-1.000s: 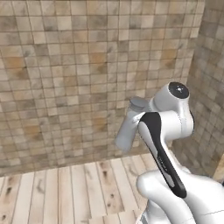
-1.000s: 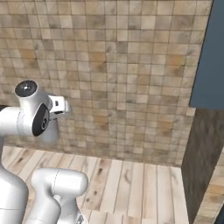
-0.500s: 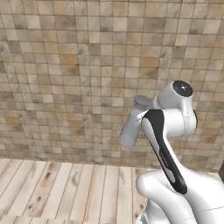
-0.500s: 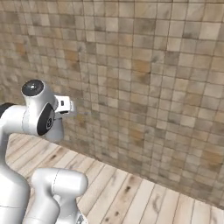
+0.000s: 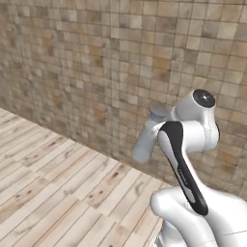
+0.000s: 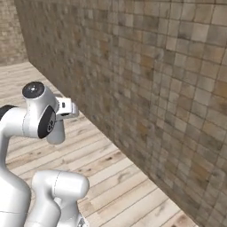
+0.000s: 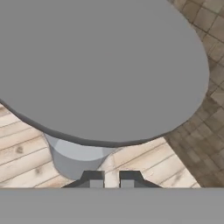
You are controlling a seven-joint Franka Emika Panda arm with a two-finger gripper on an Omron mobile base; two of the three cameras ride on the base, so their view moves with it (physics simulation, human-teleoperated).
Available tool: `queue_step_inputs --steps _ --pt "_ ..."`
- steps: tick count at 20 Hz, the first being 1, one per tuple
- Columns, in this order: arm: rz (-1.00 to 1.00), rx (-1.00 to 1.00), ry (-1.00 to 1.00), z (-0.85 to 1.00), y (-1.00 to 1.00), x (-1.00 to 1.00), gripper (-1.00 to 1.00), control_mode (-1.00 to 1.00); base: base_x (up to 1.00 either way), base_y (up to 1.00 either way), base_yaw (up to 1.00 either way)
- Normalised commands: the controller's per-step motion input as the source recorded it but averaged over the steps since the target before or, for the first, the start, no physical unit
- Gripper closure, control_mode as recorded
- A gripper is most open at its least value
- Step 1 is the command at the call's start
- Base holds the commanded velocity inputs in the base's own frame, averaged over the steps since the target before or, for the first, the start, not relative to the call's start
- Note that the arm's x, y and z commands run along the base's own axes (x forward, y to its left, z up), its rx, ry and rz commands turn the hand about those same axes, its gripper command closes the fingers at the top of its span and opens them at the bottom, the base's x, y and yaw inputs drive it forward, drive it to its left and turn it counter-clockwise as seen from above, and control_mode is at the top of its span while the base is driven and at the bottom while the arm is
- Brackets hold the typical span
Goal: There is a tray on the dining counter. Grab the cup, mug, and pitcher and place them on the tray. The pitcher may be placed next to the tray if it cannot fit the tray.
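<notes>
The gripper (image 7: 108, 178) is pinched tight on the grey pitcher (image 7: 96, 78), carried aloft over wooden floor (image 5: 53, 188) beside a tiled wall (image 6: 168, 80), so delivery to the tray looks unfinished.

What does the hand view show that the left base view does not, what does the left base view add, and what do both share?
Hand view: the gripper's two dark fingertips, close together, and the grey pitcher's broad round end seen from close up.
Left base view: the white arm, and the pitcher's whole slim body hanging from the hand, clear of the floor.
Both: the pitcher, the brown tiled wall and the wooden plank floor.
</notes>
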Motion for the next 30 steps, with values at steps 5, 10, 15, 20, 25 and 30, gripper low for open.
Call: queue_step_inputs --steps 5,10,15,20,25,30 --pt "0.00 0.00 0.00 0.00 0.00 0.00 1.00 1.00 1.00 0.00 0.64" --pt "0.00 0.00 0.00 0.00 0.00 0.00 1.00 1.00 1.00 -0.03 0.50" --pt "0.00 0.00 0.00 0.00 0.00 0.00 1.00 1.00 1.00 -0.21 0.09" --pt "0.00 0.00 0.00 0.00 0.00 0.00 1.00 1.00 1.00 -0.23 0.01" --pt "0.00 0.00 0.00 0.00 0.00 0.00 1.00 1.00 1.00 -0.09 0.12" --pt "0.00 0.00 0.00 0.00 0.00 0.00 1.00 1.00 1.00 -0.10 0.45"
